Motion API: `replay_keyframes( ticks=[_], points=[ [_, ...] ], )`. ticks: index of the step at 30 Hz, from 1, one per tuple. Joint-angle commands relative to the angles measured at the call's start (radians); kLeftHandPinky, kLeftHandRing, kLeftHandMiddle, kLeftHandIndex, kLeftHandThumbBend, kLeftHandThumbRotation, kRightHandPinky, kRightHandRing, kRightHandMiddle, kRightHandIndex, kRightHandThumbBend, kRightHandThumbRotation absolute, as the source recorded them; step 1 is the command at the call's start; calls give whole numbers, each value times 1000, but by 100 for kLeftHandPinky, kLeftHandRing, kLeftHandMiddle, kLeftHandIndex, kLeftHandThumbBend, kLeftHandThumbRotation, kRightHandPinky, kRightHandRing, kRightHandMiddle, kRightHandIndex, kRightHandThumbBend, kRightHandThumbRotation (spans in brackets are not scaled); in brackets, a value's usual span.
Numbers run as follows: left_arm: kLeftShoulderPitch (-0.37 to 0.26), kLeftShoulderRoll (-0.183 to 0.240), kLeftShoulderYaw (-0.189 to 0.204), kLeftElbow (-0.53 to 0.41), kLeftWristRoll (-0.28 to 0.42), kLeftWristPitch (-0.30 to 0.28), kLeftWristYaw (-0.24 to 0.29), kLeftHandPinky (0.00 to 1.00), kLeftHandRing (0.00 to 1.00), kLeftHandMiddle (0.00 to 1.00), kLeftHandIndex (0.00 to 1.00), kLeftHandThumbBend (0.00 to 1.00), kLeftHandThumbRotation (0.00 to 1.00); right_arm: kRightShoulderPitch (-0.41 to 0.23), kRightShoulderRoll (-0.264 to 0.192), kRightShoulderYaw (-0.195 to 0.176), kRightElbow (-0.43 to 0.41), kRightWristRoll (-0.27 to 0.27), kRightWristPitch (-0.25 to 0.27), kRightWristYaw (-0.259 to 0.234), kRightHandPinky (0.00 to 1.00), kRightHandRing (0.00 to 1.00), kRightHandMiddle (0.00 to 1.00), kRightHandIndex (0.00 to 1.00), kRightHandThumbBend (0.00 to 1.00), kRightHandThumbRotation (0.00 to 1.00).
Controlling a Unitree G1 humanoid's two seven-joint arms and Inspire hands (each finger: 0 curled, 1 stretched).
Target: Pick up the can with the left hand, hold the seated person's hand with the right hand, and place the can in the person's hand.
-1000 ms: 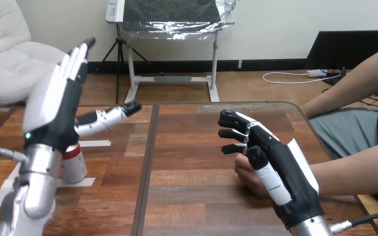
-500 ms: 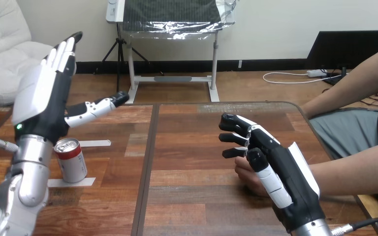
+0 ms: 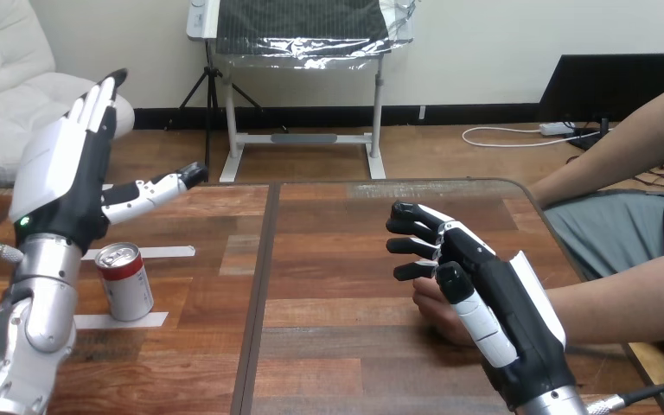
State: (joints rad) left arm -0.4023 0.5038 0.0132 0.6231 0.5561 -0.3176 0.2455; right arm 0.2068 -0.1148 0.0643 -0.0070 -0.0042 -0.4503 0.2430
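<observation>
hovering at the frame's left, left hand point(image 3: 60, 186), fingers point(image 3: 95, 104) straight and spread, grasping nothing, can point(image 3: 124, 281) upright lower left, below its thumb, apart, right hand point(image 3: 493, 298) over the person's hand point(image 3: 437, 309), lower right, grip unclear

Logging the site as a robotics test lab. I am reading that from the wooden table point(image 3: 346, 259): strips of white tape point(image 3: 171, 252) are marking out a spot on it, with the can point(image 3: 124, 281) standing between them. The robot's left hand point(image 3: 60, 186) and right hand point(image 3: 493, 303) are reaching over it, and a person's forearm point(image 3: 631, 307) is lying across its right side.
</observation>
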Motion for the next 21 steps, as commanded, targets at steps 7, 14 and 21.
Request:
replay_keyframes(
  ticks=[7, 14, 21],
  points=[
    [-140, 31, -22, 119, -18, -2, 6, 98, 99, 99, 99, 78, 69, -23, -5, -3, -75, 13, -13, -6, 67, 77, 81, 82, 92, 92],
    [-176, 33, -34, 196, -16, -6, 11, 98, 99, 99, 98, 77, 67, -21, -5, -3, -77, 10, -14, -8, 67, 77, 81, 82, 92, 93],
    [-208, 32, -49, 259, -18, 9, 4, 97, 99, 99, 97, 77, 67, -21, -9, -4, -77, 10, -16, -5, 67, 77, 81, 82, 92, 93]
  ],
)
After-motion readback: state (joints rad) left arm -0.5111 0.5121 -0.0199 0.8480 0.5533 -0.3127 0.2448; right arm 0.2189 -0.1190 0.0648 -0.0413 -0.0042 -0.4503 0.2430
